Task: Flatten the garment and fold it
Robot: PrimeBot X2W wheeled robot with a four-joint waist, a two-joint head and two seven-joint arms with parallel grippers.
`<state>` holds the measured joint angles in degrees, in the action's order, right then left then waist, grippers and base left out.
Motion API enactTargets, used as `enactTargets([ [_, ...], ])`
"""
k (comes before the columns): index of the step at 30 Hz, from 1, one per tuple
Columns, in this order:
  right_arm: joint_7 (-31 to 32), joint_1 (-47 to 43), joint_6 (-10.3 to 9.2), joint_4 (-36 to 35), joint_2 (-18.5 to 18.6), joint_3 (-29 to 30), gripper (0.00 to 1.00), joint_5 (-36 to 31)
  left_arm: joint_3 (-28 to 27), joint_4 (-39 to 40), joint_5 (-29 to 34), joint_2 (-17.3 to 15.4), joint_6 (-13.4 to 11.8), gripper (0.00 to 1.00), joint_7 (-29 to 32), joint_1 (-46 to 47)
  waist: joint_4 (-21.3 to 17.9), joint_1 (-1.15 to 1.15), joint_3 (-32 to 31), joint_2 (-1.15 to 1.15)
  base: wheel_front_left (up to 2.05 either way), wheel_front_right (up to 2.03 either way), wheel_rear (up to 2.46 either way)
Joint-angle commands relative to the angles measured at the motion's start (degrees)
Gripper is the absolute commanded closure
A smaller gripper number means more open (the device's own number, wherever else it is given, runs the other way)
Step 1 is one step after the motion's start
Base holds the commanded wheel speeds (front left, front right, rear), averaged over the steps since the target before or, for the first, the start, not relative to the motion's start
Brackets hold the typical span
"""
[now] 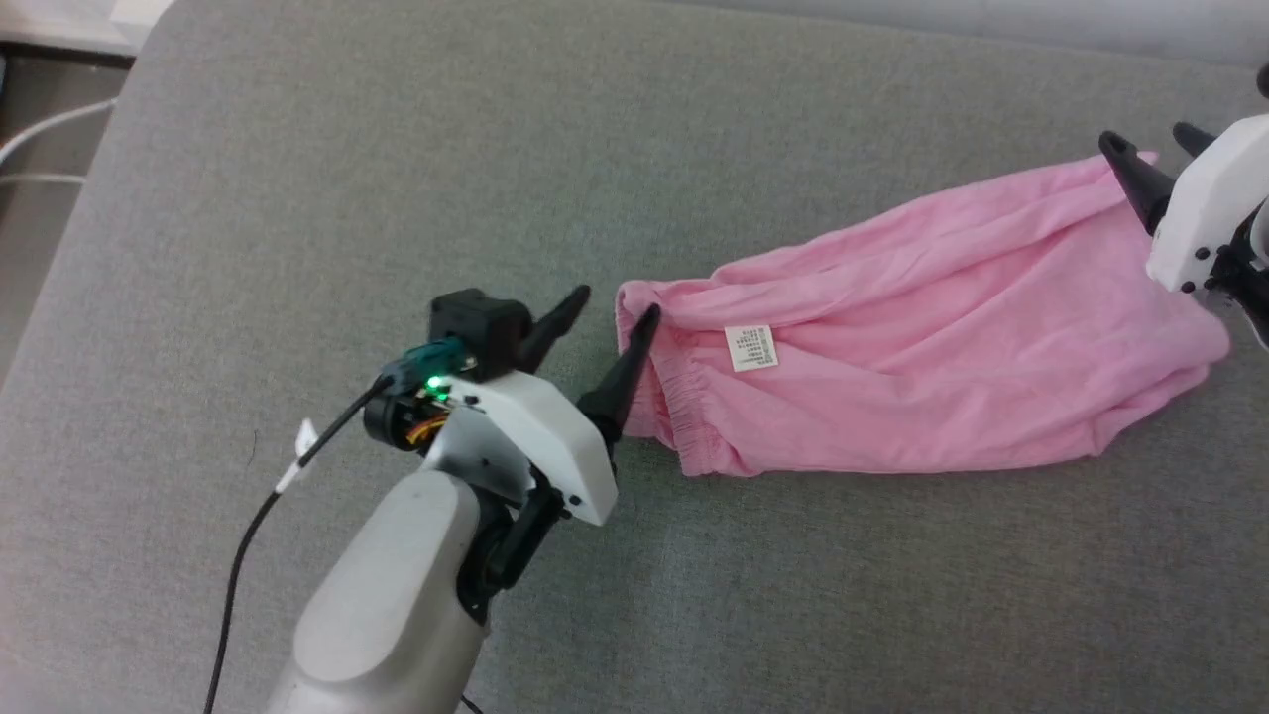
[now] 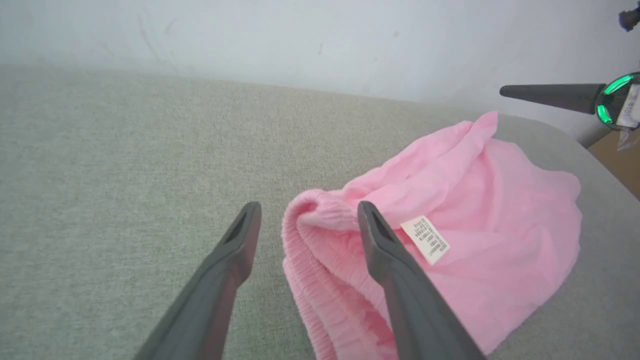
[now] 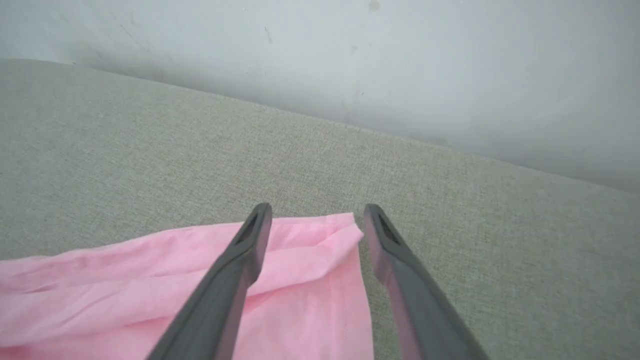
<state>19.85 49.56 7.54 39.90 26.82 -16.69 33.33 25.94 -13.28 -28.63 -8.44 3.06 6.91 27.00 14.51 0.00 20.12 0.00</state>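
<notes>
holds left jaws wide apart and empty at the gathered waistband (image 1: pixel 674 416) of the garment (image 1: pixel 942 327), one finger (image 2: pixel 395 270) over the pink cloth. holds right jaws just as wide, empty, astride a leg hem corner (image 3: pixel 340 225). finds the garment lying creased on the grey fabric surface (image 1: pixel 397 178), white label (image 1: pixel 750 348) face up near the waistband.

The garment (image 1: pixel 922 357) is thin pink cloth, matt and softly creased. The waistband (image 1: pixel 662 402) at its nine o'clock end is puckered, ribbed elastic. Its white label (image 1: pixel 750 348) is smooth and printed. The grey surface (image 1: pixel 397 178) beneath is coarse woven fabric, matt. The left gripper (image 1: pixel 615 302) has a smooth white plastic shell and dull dark fingers (image 2: pixel 220 280). Its forearm (image 1: pixel 397 595) has a satin silver sheen. The wall (image 2: pixel 300 40) at twelve o'clock is pale, matt and scuffed.
</notes>
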Motion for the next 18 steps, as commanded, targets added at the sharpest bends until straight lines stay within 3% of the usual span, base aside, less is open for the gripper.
enactTargets([
  [1,-2.0,-0.5,-0.05,-0.6,0.5,-0.9,0.0,1.1,-0.9,0.3,0.0,-0.3,-0.5,0.0,-1.5,-0.9,-1.6,0.0,-4.4,0.0,0.0,0.0,0.0],
  [4,-7.4,-2.4,-0.05,-2.1,1.2,-2.9,0.0,3.1,-2.4,1.1,0.8,-1.5,-1.4,0.0,-5.4,-2.2,-2.5,0.0,-8.2,0.0,0.0,0.0,0.0],
  [11,-19.3,-8.7,-0.05,-7.0,4.1,-6.1,0.0,4.3,-4.6,2.2,6.4,-6.1,-6.2,0.0,-14.0,-7.2,-4.8,0.0,-14.7,0.0,0.0,0.0,0.0],
  [18,-28.1,-18.1,-0.05,-11.8,4.2,-3.3,0.0,2.5,-6.9,4.7,7.0,-6.6,-9.1,0.0,-20.5,-14.9,-7.0,0.0,-18.4,0.0,0.0,0.0,0.0],
])
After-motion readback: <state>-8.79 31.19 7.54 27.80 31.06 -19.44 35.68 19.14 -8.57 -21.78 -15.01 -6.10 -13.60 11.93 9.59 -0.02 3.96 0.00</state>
